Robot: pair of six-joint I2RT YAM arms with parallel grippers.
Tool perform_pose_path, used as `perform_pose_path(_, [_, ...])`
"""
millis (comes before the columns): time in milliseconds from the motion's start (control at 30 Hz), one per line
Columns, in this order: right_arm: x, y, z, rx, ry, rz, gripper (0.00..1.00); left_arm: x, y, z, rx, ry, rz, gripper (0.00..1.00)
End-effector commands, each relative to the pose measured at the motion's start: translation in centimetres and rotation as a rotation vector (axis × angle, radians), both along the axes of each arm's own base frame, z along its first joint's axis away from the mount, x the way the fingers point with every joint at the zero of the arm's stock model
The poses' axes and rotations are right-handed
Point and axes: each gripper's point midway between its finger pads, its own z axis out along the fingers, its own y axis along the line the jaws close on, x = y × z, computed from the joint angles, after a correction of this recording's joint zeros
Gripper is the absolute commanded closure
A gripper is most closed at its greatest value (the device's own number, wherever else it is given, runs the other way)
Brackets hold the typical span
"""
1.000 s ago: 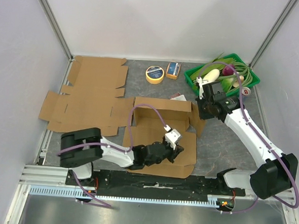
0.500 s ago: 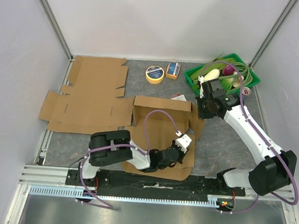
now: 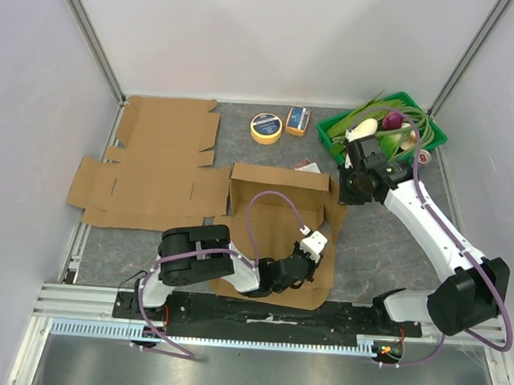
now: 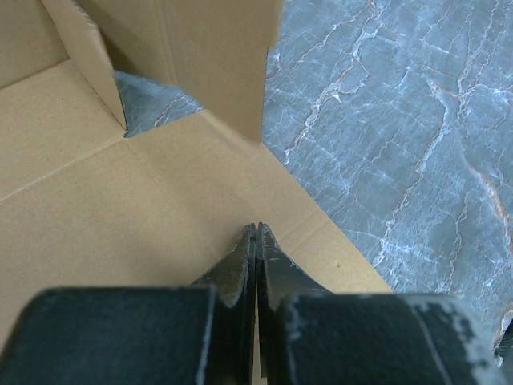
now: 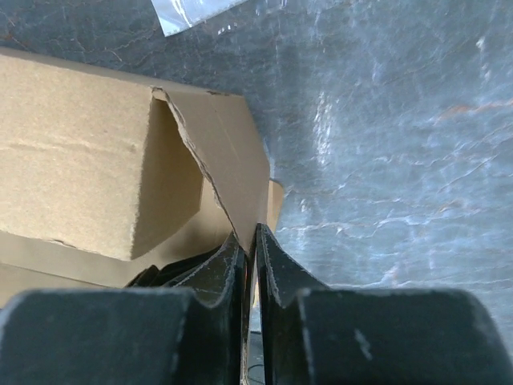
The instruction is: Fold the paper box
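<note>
Watching from the near edge. Paper box (image 3: pixel 277 213) sits mid-table, half formed: back wall (image 3: pixel 280 178) upright, front panel (image 3: pixel 319 285) lying flat toward the arm bases, side flap (image 5: pixel 228 152) on the right leaning, not square. Left jaws closed tight and empty, tips down on the front panel. Right jaws nearly closed at the side flap's ragged edge. They appear to pinch the thin card, though the contact is partly hidden.

Judgement: the step in hand is raising that side flap. Done well, the left tips pin the base so the box cannot slide, while the right arm swings the flap about its crease rather than pulling outward. Thin card may tear or slip from a shallow pinch.

Room: plain white walls (image 3: pixel 275 36), metal corner posts. Table (image 3: pixel 384 253) grey, marbled, smooth-looking, so likely little friction under card. Flat cardboard blank (image 3: pixel 153 173) at left, right up against the box. Green basket (image 3: pixel 331 127) of vegetables at back right, near the right arm. Tape roll (image 3: pixel 265 128) and small orange carton (image 3: pixel 298 121) behind the box.
</note>
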Motion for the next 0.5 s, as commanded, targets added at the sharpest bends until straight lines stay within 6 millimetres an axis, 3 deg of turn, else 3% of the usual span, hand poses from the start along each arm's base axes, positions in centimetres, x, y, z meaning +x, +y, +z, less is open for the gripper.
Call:
perform_pose_path(0, [-0.7, 1.8, -0.4, 0.169, 0.000, -0.184, 0.84, 0.1, 0.3, -0.4, -0.006, -0.011, 0.006, 0.98])
perform_pose_path(100, [-0.5, 1.0, -0.4, 0.206, -0.064, -0.345, 0.81, -0.5, -0.1, 1.1, -0.062, -0.028, -0.040, 0.98])
perform_pose_path(233, [0.0, -0.6, 0.8, 0.209, -0.156, -0.458, 0.80, -1.7, 1.1, 4.8, -0.161, -0.044, -0.103, 0.84])
perform_pose_path(267, [-0.1, -0.7, 0.9, 0.203, -0.155, -0.463, 0.79, -1.9, 1.5, 5.7, -0.183, -0.052, -0.108, 0.72])
perform_pose_path(400, [0.0, 0.1, 0.5, 0.221, -0.121, -0.456, 0.78, -1.6, 2.9, 8.2, -0.187, -0.106, -0.095, 0.45])
perform_pose_path(433, [-0.1, 0.4, 0.0, 0.223, -0.096, -0.449, 0.78, -1.5, 2.3, 9.2, -0.197, -0.122, -0.099, 0.32])
perform_pose_path(467, [-0.2, 0.5, -0.2, 0.224, -0.089, -0.451, 0.78, -1.3, 2.0, 9.8, -0.195, -0.138, -0.097, 0.14])
